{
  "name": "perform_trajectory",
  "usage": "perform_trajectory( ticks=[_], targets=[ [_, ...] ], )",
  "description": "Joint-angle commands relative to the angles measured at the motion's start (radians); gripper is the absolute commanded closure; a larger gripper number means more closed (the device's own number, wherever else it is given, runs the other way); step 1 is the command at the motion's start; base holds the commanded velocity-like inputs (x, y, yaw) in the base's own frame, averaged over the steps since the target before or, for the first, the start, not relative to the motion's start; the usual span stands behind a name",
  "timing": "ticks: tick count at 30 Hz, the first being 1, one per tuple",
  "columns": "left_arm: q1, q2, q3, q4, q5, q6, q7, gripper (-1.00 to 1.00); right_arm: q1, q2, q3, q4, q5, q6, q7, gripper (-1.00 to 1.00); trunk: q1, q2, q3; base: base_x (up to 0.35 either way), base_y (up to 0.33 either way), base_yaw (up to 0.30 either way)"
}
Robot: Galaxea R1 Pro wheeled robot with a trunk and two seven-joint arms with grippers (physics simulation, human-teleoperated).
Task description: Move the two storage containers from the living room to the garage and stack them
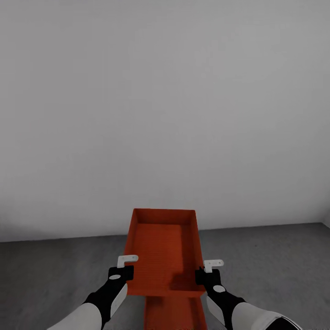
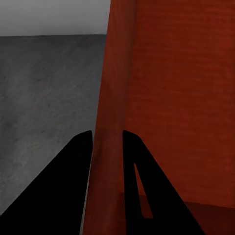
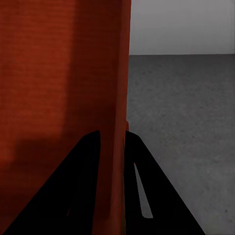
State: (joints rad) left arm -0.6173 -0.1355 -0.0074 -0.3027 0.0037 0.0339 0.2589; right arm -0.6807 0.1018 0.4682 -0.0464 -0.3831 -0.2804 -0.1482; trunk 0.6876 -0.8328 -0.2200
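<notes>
Concrete floor (image 1: 55, 275), two containers (image 1: 165, 250) (stacked)

The upper container (image 1: 164, 254) sits between the two hands: the left hand (image 1: 123, 269) on its left wall, the right hand (image 1: 207, 272) on its right wall. A second container (image 1: 174, 314) lies below it, nearer the robot, on the floor (image 1: 55, 266). A wall (image 1: 165, 105) stands behind.

Both arms have white forearms, black wrists with a grey oval patch, and white brackets. The left gripper (image 1: 128, 269) and right gripper (image 1: 207, 273) have black, wedge-shaped fingers (image 2: 58, 191).
</notes>
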Motion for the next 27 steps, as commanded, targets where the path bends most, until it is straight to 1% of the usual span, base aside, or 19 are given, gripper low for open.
perform_trajectory(
  ticks=[1, 27],
  targets=[
    [-0.001, 0.005, 0.02, -0.039, -0.017, 0.004, 0.008, 1.0, 0.0, 0.0, -0.006, 0.003, -0.016, -0.004, 0.001, 1.0, 0.0, -0.001, -0.003, 0.0, 0.0, 0.0],
    [-0.001, 0.005, 0.018, -0.038, -0.018, 0.004, 0.008, 1.0, 0.0, 0.0, -0.006, 0.003, -0.016, -0.003, 0.001, 1.0, 0.0, -0.001, -0.044, 0.0, 0.0, 0.0]
  ],
)
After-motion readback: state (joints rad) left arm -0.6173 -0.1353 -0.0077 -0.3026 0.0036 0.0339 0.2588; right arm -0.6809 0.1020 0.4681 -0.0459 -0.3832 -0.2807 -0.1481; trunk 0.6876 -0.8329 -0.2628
